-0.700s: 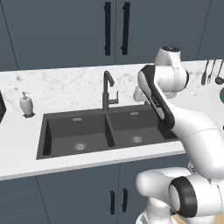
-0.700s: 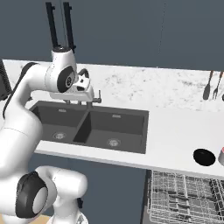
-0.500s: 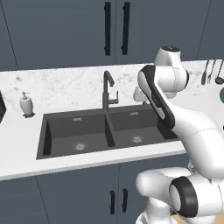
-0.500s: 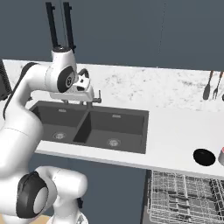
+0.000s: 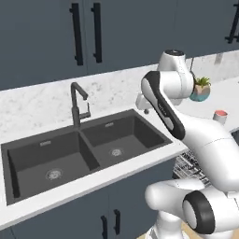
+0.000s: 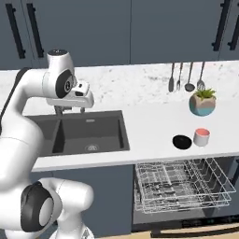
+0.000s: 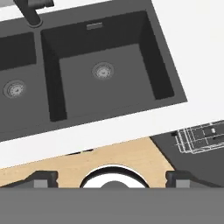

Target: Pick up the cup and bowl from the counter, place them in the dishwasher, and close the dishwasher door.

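Observation:
The reddish-coral cup point(image 6: 201, 137) point(image 5: 220, 115) stands on the white counter point(image 6: 149, 119) near its front edge, at the right. Just left of it sits the black bowl point(image 6: 182, 141). Below them the dishwasher is open, its silver wire rack point(image 6: 182, 184) point(image 5: 190, 169) point(image 7: 200, 134) pulled out over the lowered dishwasher door point(image 6: 186, 228). My gripper point(image 6: 70, 111) point(image 7: 111, 179) hangs open and empty over the dark double sink point(image 6: 88, 133) point(image 7: 105, 70), pointing down, far left of the cup and bowl.
A black faucet point(image 5: 77, 100) rises behind the sink. A teal-and-pink plant pot point(image 6: 202, 102) stands behind the cup, and utensils point(image 6: 186, 77) hang on the wall. Dark cabinets run above and below the counter.
The base has shifted right, so the left base view now takes in the cup and part of the rack. The hand still points down over the sink.

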You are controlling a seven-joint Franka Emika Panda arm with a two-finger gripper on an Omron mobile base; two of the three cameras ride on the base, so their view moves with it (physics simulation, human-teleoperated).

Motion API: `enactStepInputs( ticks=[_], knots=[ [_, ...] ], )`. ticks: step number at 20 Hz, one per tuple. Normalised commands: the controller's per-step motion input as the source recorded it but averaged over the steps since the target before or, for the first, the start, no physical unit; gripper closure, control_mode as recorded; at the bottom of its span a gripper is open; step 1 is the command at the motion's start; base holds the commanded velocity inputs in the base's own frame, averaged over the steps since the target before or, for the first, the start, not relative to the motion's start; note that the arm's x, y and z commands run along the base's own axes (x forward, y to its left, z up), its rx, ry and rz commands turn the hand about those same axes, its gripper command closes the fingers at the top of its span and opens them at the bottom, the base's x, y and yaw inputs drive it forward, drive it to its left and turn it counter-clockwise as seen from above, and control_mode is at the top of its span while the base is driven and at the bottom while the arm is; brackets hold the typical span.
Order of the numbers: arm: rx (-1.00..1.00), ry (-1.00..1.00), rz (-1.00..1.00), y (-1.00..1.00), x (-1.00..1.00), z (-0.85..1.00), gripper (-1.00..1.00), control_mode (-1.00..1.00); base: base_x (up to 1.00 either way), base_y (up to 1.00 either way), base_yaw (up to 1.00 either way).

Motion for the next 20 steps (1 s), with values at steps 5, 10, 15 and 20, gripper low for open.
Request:
enactStepInputs(
  ticks=[5,10,15,20],
  knots=[
    [0.0,0.0,0.0,0.0,0.0,0.0,-1.0,1.0,0.0,0.52,-0.63],
    [0.0,0.0,0.0,0.0,0.0,0.0,-1.0,1.0,0.04,0.51,-0.59],
    [0.0,0.0,0.0,0.0,0.0,0.0,-1.0,1.0,0.31,0.3,-0.5],
    [0.0,0.0,0.0,0.0,0.0,0.0,-1.0,1.0,0.46,0.23,-0.43]
  ],
)
